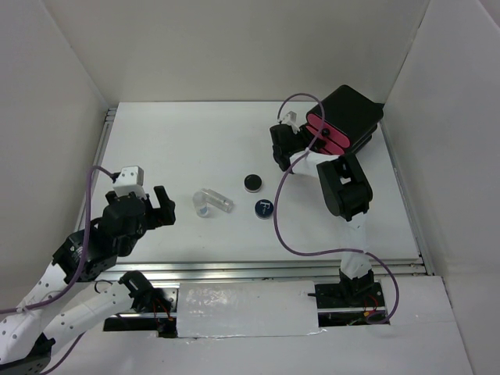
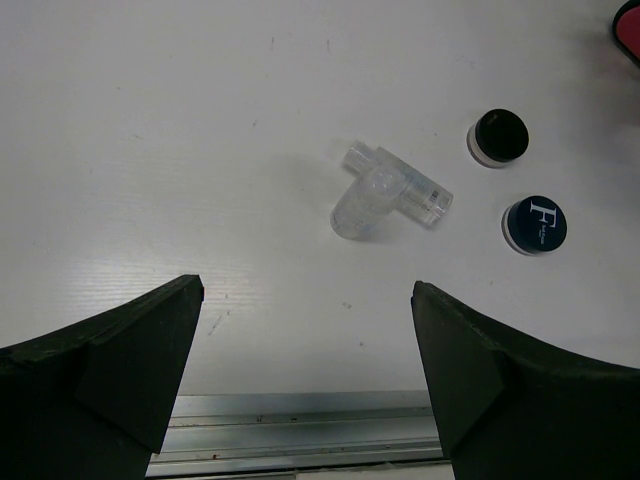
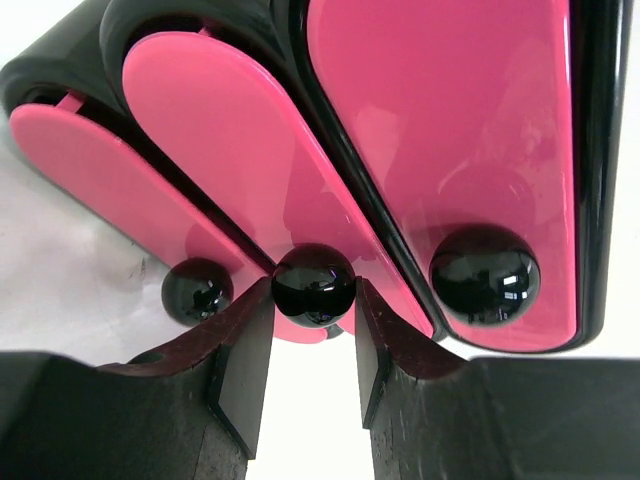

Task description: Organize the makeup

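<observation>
A: While the left end effector [image 2: 305, 290] gapes wide and empty, what lies ahead?
B: Clear vial and tube [image 2: 385, 192], touching on the tabletop [image 2: 150, 120]; the right end effector [image 3: 312, 305] pinches the middle drawer knob [image 3: 313, 283].

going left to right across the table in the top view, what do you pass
black left gripper, clear vial and tube, black round compact, dark-blue round compact with white mark, black box with pink drawers
</observation>
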`<state>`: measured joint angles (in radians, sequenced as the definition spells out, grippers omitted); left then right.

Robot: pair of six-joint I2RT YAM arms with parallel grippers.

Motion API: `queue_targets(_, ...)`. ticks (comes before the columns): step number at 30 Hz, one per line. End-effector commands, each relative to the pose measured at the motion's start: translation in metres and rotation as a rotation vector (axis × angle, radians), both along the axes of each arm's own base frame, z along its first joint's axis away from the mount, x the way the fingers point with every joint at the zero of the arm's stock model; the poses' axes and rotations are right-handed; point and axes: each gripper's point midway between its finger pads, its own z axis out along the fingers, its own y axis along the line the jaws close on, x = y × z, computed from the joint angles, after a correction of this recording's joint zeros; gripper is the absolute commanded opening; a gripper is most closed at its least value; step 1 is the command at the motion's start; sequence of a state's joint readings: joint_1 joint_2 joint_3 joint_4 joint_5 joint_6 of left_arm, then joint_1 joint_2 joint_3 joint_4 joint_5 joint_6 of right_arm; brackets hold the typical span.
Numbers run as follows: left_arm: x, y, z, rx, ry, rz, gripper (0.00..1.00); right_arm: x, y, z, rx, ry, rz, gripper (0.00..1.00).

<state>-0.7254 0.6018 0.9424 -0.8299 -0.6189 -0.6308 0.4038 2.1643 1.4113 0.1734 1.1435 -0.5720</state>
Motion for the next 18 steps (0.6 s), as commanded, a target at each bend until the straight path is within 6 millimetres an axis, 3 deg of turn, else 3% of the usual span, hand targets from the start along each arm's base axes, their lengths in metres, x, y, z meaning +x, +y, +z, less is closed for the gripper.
queue_targets(1, 0.004, -0.003, 0.008, -0.009, -0.029, -0.006, 0.99, -0.010, 0.013, 0.029, 0.047, -0.109, -0.014, 0.37)
queue_targets(18, 0.000, 0.001, 0.012, -0.030, -0.050, 0.004, 1.00, -0.048, 0.079, 0.009, 0.142, -0.069, 0.062, 0.39)
